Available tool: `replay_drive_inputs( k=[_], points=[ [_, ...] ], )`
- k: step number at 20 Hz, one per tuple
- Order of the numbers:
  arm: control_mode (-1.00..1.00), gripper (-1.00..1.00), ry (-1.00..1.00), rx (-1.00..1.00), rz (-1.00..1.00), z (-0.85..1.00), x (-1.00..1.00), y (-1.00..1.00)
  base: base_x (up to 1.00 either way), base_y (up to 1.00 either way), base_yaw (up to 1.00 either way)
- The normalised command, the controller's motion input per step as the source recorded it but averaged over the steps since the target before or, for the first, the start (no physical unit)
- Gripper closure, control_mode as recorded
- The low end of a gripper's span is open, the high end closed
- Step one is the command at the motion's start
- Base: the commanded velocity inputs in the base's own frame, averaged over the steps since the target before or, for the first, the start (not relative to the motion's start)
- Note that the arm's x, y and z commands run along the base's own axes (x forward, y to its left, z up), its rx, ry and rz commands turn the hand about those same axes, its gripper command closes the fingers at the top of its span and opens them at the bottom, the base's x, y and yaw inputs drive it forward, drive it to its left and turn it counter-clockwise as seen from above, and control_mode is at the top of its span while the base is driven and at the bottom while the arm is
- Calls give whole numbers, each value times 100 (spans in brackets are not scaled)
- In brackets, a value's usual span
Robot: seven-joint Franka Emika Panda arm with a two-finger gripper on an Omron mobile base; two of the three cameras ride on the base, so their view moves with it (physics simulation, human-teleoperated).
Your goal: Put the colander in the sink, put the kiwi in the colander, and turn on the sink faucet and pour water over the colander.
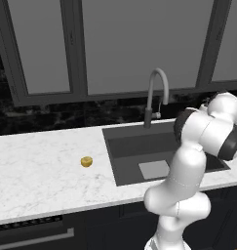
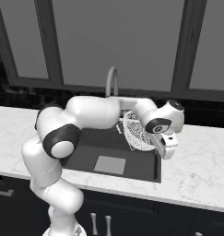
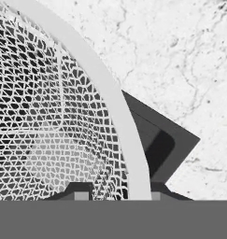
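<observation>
The white mesh colander [image 2: 137, 131] hangs tilted on edge at centre frame in the right base view, over the right end of the dark sink [image 2: 85, 159], clamped by its rim in the jaws of the gripper [image 2: 156, 140]. The hand view brings that rim [image 3: 119, 116] close, arcing from upper left to bottom centre between the two dark fingertips [image 3: 81, 192], with a sink corner [image 3: 166, 140] and marble bench [image 3: 180, 56] beyond the mesh. The left base view adds the kiwi [image 1: 86, 161] lying alone on the bench [image 1: 42, 166], left of the sink, and the gooseneck faucet [image 1: 156, 95] behind the basin at upper centre.
</observation>
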Motion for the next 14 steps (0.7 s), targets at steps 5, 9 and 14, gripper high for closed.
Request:
replay_drive_inputs(
  k=[5,9,14],
  points=[
    [-100,100,0,0,11,-20,0,83,0,0,0],
    [-100,100,2,0,11,-27,6,68,0,0,0],
    [-100,100,9,0,6,-34,29,25,0,0,0]
  ],
)
